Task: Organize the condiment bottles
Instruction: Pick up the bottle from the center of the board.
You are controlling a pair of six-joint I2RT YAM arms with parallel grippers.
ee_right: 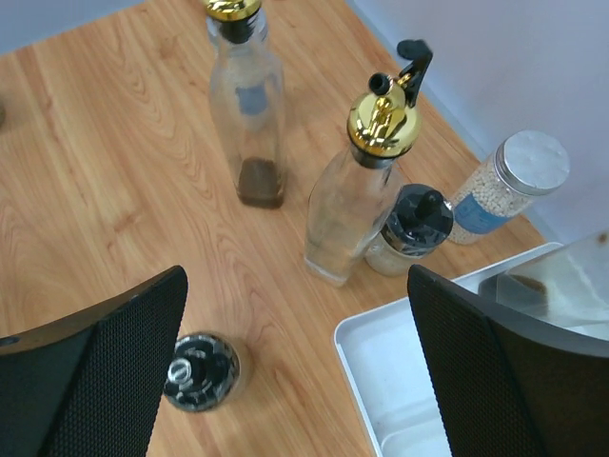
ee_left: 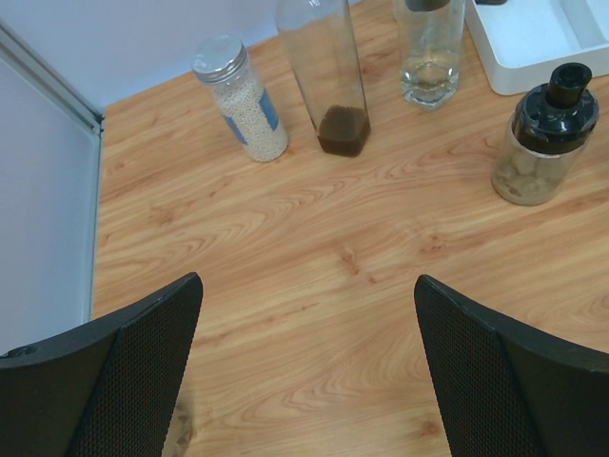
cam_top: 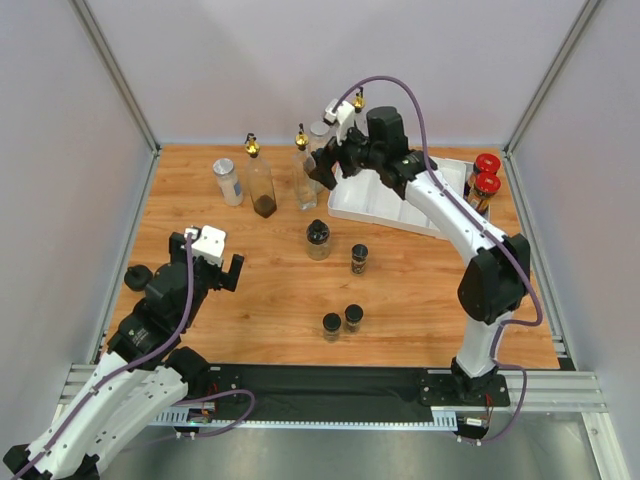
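My left gripper [cam_top: 210,262] is open and empty over bare wood at the left; its wrist view [ee_left: 306,314] shows nothing between the jaws. My right gripper [cam_top: 322,172] is open and empty, up above the tray's left end [ee_right: 297,286]. Below it stand a gold-spouted clear bottle [ee_right: 366,181], a black-capped jar [ee_right: 411,228] and a silver-lidded jar [ee_right: 509,186]. A tall bottle with dark liquid [cam_top: 260,180] and another silver-lidded jar [cam_top: 228,181] stand further left. Two red-lidded jars [cam_top: 487,176] stand in the tray's right end. Black-capped jars [cam_top: 318,240] [cam_top: 359,258] [cam_top: 342,321] are mid-table.
The white divided tray [cam_top: 400,210] lies at the back right, its near corner under my right gripper [ee_right: 400,381]. A third gold spout [cam_top: 357,100] shows behind the right arm. Grey walls close off the back and both sides.
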